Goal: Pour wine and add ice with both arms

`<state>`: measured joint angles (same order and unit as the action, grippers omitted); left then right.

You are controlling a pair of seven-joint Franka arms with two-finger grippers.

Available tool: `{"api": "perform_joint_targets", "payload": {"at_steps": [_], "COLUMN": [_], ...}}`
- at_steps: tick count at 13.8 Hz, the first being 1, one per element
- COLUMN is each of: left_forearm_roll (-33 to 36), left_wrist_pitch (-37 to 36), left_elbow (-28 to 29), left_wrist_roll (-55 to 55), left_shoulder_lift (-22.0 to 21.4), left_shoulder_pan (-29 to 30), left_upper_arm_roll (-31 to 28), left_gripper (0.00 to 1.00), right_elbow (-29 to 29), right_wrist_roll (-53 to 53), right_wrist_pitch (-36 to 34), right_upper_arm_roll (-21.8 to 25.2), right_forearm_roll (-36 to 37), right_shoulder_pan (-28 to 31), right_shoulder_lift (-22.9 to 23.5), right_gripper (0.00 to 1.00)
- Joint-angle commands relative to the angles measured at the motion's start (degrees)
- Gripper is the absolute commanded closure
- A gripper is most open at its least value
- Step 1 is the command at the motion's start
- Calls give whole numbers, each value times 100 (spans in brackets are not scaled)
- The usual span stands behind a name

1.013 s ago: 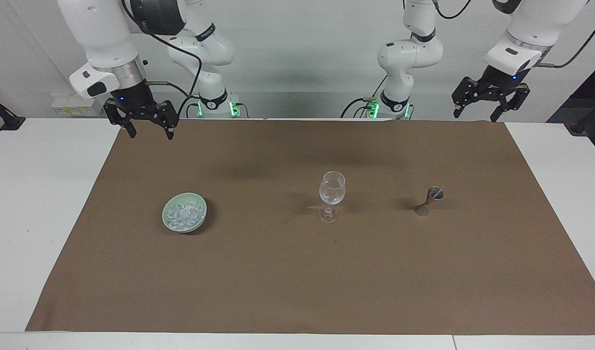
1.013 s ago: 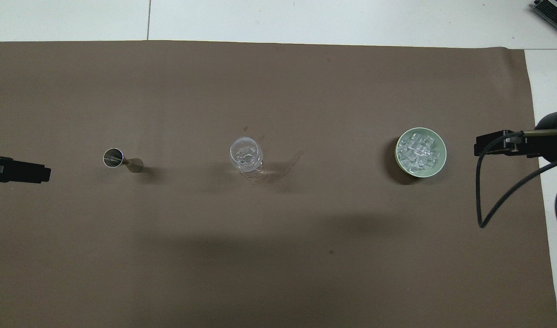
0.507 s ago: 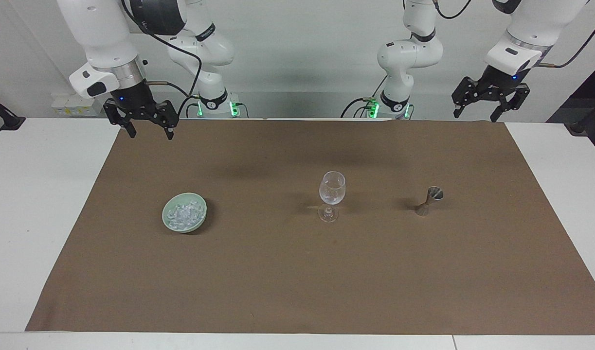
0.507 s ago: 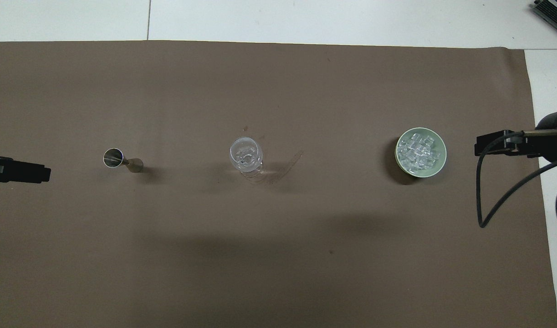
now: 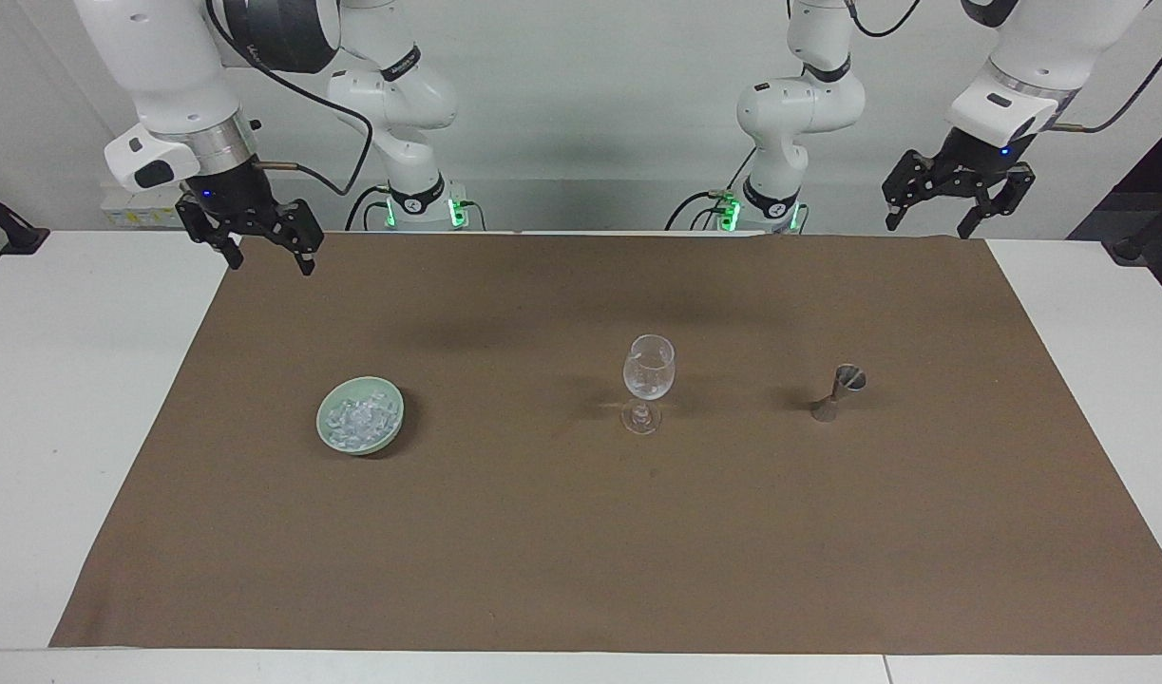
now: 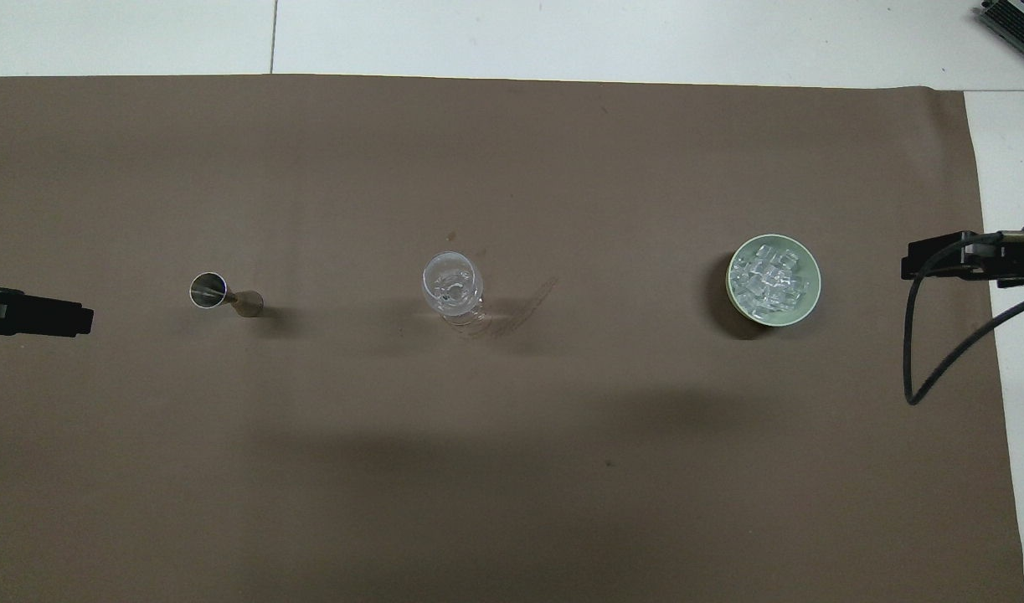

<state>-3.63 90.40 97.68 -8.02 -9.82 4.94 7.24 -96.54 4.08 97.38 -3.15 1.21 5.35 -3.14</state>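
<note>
The ice (image 5: 359,420) lies heaped in a pale green bowl (image 5: 387,438) on the brown mat (image 5: 581,551), toward the right arm's end of the table. A stemmed glass (image 5: 648,378) stands upright near the middle of the mat, well apart from the bowl. A small metal jigger (image 5: 839,391) stands toward the left arm's end, about as far from the robots as the glass and bowl.

The right gripper (image 5: 265,256) hangs in the air over the mat's side edge at its own end, about level with the bowl, jaws apart and holding nothing. The left gripper (image 5: 930,226) waits high over the mat's side edge at its own end, about level with the jigger, jaws also apart and empty. Neither of the 2 grippers touches anything.

As for progress, the glass seems to hold something pale and glinting in its bowl, but whether that is ice, liquid or only reflection cannot be told. The bowl looks full and the jigger stands upright, untouched. Judging by that, either the work is barely begun or both arms are parked; pouring from the jigger and moving ice to the glass both appear left to do.
</note>
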Motion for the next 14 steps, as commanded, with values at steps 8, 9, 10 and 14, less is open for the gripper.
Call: {"api": "perform_joint_targets", "payload": {"at_steps": [8,9,10,14], "left_forearm_roll": [-50,-50,-50,-50], "left_wrist_pitch": [-48,-48,-48,-48], "left_elbow": [-65,-65,-65,-65], "left_wrist_roll": [-41,-41,-41,-41], "left_shoulder_lift": [-29,-29,-29,-29], "left_shoulder_pan": [16,16,16,16], "left_upper_arm_roll": [-12,-12,-12,-12], "left_gripper": [0,0,0,0], "right_elbow": [-1462,-1673,-1805,-1895], "right_wrist_roll": [-92,-92,-92,-92], "right_wrist_pitch": [2467,2774,3012,3409], "right_upper_arm_roll": [-54,-45,-54,-45], "right_forearm_roll": [-24,-24,-24,-15], "right_shoulder_pan": [-104,-139,-148,-279], "right_shoulder_lift": [718,745,858,1123], "right_gripper": [0,0,0,0]}}
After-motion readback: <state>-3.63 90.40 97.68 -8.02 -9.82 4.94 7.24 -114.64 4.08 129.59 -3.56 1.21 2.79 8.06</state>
